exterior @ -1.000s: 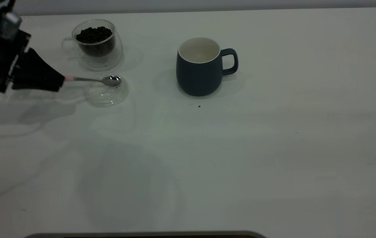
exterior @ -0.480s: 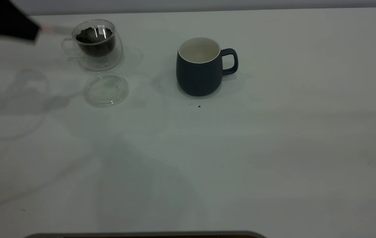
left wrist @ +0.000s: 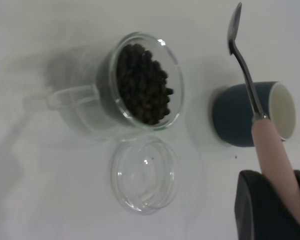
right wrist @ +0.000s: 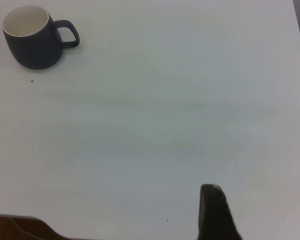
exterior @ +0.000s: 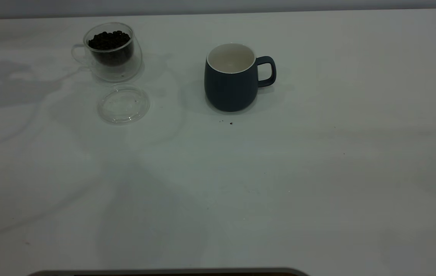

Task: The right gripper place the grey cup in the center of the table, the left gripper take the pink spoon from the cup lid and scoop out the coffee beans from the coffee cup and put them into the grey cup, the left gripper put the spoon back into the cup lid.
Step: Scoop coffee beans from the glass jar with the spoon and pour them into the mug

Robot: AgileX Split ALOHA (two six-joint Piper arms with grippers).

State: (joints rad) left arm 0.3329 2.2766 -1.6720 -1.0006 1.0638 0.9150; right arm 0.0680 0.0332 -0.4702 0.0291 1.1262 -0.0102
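Note:
The grey cup (exterior: 230,86) stands upright near the middle of the table (exterior: 279,172), its handle to the right and its inside empty. The clear coffee cup (exterior: 112,57) with coffee beans (exterior: 109,39) stands at the far left. The cup lid (exterior: 123,104) lies empty in front of it. My left gripper (left wrist: 276,186) is out of the exterior view. In the left wrist view it is shut on the pink spoon (left wrist: 272,155) by its handle, high above the coffee cup (left wrist: 145,80), the lid (left wrist: 145,175) and the grey cup (left wrist: 235,117). The spoon's bowl is empty.
In the right wrist view only one black finger (right wrist: 213,207) of my right gripper shows, well away from the grey cup (right wrist: 32,47). A few dark specks (exterior: 230,123) lie in front of the grey cup. A dark edge runs along the table's front.
My left gripper lifted the spoon off the cup lid, swept it up past the coffee cup and left the exterior view. The lid now lies bare. Neither cup moved.

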